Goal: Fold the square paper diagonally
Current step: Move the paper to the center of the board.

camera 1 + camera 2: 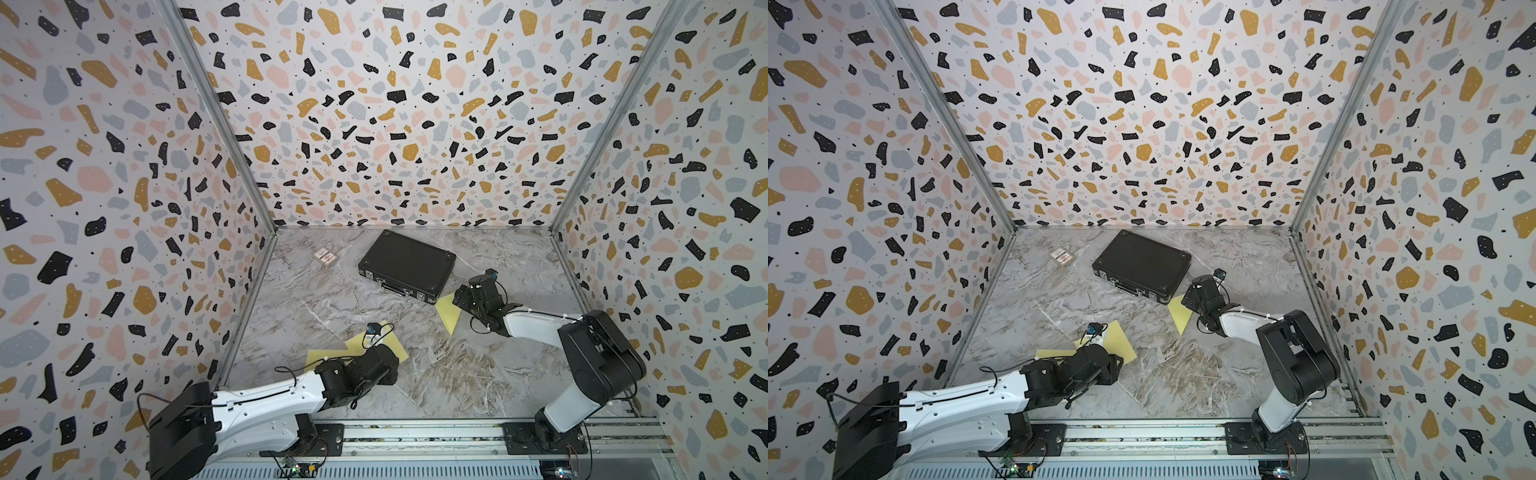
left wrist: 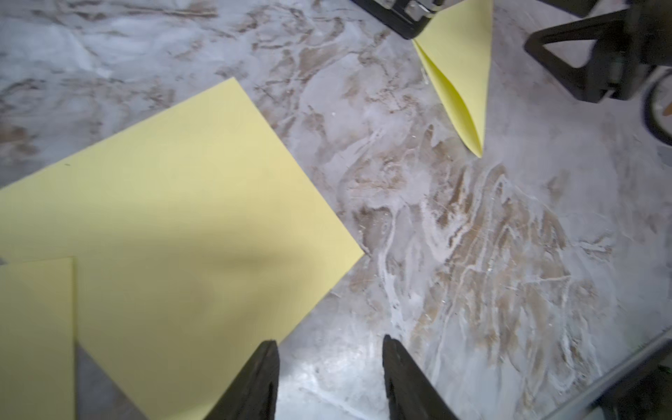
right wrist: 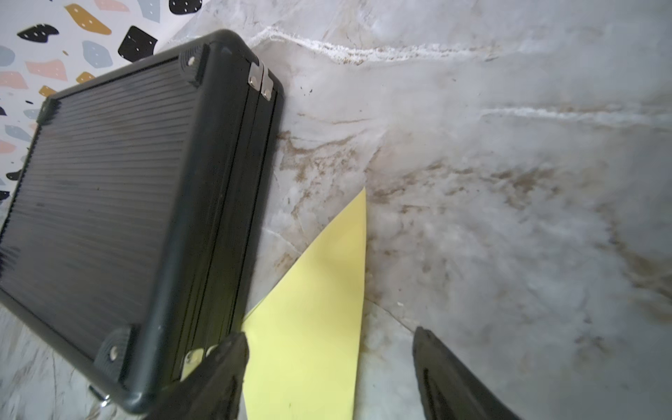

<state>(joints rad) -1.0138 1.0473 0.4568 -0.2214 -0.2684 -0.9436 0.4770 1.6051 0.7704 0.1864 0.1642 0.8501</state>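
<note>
Count: three yellow papers, one black case [image 1: 407, 264], one small printed box [image 1: 325, 256], all on the marbled bench [image 1: 457, 374]; two grippers, both mine.

Papers: one folded paper [image 1: 449, 313], a triangle; one flat sheet [image 1: 392, 347], square and unfolded; one second flat sheet [image 1: 320, 357], partly hidden under my left arm, its corner overlapping the first in the left wrist view [image 2: 36, 327].

Folded paper, heading: in both top views its long axis runs from the near corner of the case towards the front rail; its sharpest tip points at the rail [image 1: 1180, 316]; in the left wrist view [image 2: 462, 72] the two layers gape slightly along one long edge. In the right wrist view [image 3: 320, 327] another narrow corner points away from me along the case wall [image 3: 109, 200]; one edge meets the foot of the case, touching or tucked under, I cannot tell.

Position against the grippers: my right gripper [image 3: 329, 334] hangs directly over the folded paper, jaws spread wide and released, one finger by the case side, the other over bare bench; the paper lies flat between them, not gripped.

My left gripper [image 2: 329, 345] stands well apart from the folded paper, over the edge of the flat sheet [image 2: 182, 218]; jaws parted and empty, one finger above the sheet's edge, the other above bare bench.

The box lies towards the back wall, left of the case, apart from it.
</note>
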